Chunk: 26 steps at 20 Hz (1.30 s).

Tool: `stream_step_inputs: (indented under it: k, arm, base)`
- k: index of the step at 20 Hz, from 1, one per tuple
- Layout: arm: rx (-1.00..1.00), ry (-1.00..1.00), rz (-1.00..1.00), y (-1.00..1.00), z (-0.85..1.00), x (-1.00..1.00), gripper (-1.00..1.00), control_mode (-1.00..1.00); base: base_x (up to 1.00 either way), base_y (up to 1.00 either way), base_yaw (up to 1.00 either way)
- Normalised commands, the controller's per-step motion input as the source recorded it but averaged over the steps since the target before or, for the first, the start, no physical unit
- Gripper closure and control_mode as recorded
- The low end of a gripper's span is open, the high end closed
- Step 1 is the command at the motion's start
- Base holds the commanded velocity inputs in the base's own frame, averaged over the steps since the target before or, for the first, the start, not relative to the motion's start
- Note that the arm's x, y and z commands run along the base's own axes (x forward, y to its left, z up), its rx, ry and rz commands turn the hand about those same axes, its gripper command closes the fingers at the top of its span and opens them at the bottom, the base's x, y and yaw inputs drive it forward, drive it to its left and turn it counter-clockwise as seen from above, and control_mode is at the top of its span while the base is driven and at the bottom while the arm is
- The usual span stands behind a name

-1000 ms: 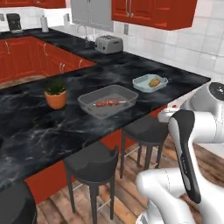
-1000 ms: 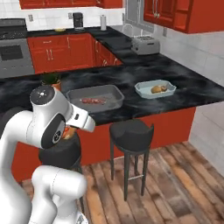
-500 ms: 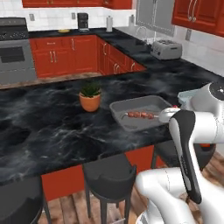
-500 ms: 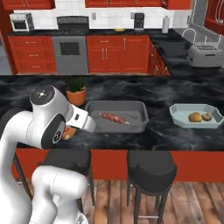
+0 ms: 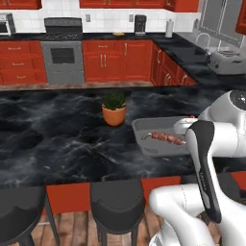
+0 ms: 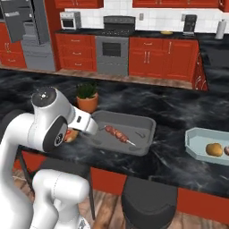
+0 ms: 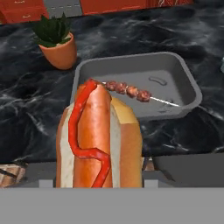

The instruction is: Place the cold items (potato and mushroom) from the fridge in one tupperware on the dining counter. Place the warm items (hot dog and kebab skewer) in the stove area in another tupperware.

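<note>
A hot dog [image 7: 98,135] in a bun with a ketchup line stands close in the hand view, and my gripper [image 6: 71,134] is shut on it; its fingertips are hidden behind the bun. Just beyond it on the dark marble counter lies a grey tupperware [image 7: 175,70] with a kebab skewer [image 7: 129,90] inside. The same grey tupperware [image 6: 147,129] and skewer [image 6: 117,133] lie right of my arm in the right base view. Further right, a pale blue tupperware [image 6: 194,143] holds a potato [image 6: 214,149] and a mushroom [image 6: 226,150] at the frame edge.
A potted plant [image 7: 57,41] in an orange pot stands on the counter beyond the grey tupperware's left corner. Dark stools [image 5: 117,202] stand under the counter's near edge. Red cabinets, a stove [image 5: 63,53] and a toaster [image 5: 227,61] line the far walls.
The base has swung, so the whole scene has shifted and the grey tupperware now lies nearer, right of the arm. The hot dog stays in my gripper.
</note>
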Motion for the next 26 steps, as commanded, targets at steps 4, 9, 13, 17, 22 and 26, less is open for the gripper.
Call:
stream_step_inputs:
  k: [4, 9, 13, 17, 22, 26]
  arm:
    - [0.0, 0.0, 0.0, 0.0, 0.0, 0.0, 1.0, 1.0]
    - [0.14, 0.0, 0.48, -0.46, 0.0, 0.91, 1.0, -1.0]
    - [0.0, 0.0, 0.49, -0.14, -0.02, 0.94, 1.0, -1.0]
    - [-0.16, 0.0, 0.44, 0.0, -0.18, 0.84, 1.0, -1.0]
    - [-0.27, 0.02, 0.34, -0.01, -0.38, 0.64, 1.0, -1.0]
    - [-0.18, 0.05, 0.23, -0.3, -0.49, 0.3, 1.0, -1.0]
  base:
    - [0.83, -0.56, 0.43]
    - [0.0, 0.0, 0.0]
    - [0.0, 0.0, 0.0]
    - [0.0, 0.0, 0.0]
    - [0.0, 0.0, 0.0]
    - [0.0, 0.0, 0.0]
